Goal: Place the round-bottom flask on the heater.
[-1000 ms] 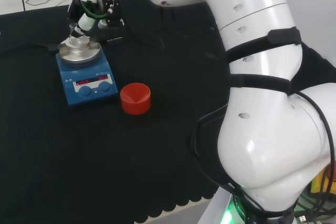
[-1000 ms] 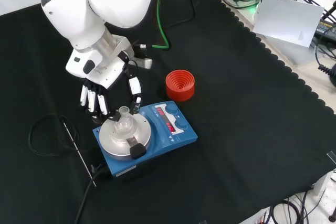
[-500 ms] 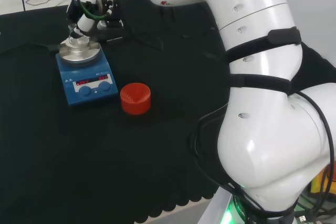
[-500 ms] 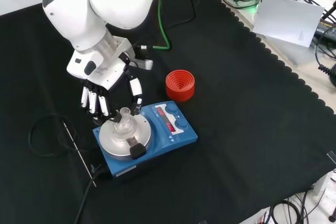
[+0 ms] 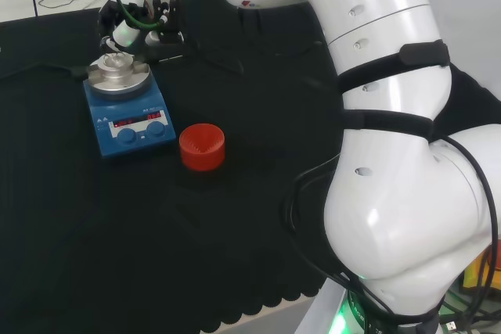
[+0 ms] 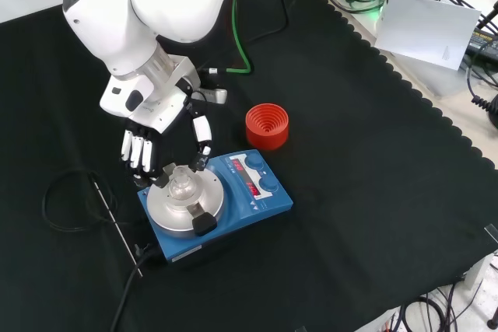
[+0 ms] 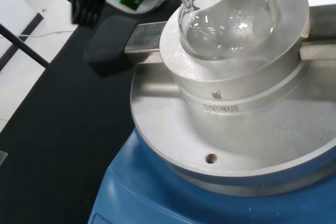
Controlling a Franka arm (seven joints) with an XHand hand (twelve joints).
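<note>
The clear round-bottom flask (image 6: 180, 185) sits upright in the round metal block (image 6: 185, 202) on top of the blue heater (image 6: 247, 194). The wrist view has the flask's bulb (image 7: 226, 19) resting in the block's hollow (image 7: 236, 93). My hand (image 6: 158, 131) hangs just above and behind the flask, open. Its fingers (image 6: 137, 153) point down on one side and the thumb (image 6: 201, 140) on the other, both apart from the glass. In the head view the hand (image 5: 127, 30) is over the flask (image 5: 116, 60) and the heater (image 5: 127, 116).
A red ribbed ring stand (image 6: 267, 126) stands on the cloth beside the heater, also seen as the red stand (image 5: 202, 146). A thin rod and a black cable loop (image 6: 70, 196) lie left of the heater in the front view.
The hand has opened wider at the flask's neck. The flask stays in the heater's block.
</note>
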